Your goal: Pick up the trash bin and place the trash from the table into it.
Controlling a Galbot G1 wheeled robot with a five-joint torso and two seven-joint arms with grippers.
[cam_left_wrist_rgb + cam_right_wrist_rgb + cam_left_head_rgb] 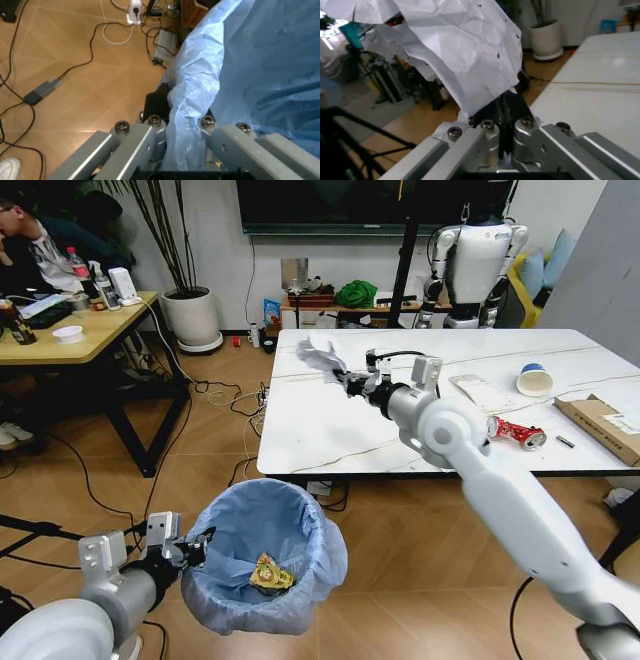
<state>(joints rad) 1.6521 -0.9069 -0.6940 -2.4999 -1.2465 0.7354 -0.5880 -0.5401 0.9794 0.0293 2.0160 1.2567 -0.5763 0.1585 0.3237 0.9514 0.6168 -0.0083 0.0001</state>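
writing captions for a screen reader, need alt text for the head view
The right gripper holds crumpled white paper above the near-left part of the marble table, while the left gripper clamps the rim of the blue-lined trash bin below. A yellow wrapper lies inside the bin.

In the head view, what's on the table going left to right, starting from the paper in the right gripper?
Crumpled paper held in the right gripper → flat white sheet → crushed red can → paper cup → small tube → cardboard box.
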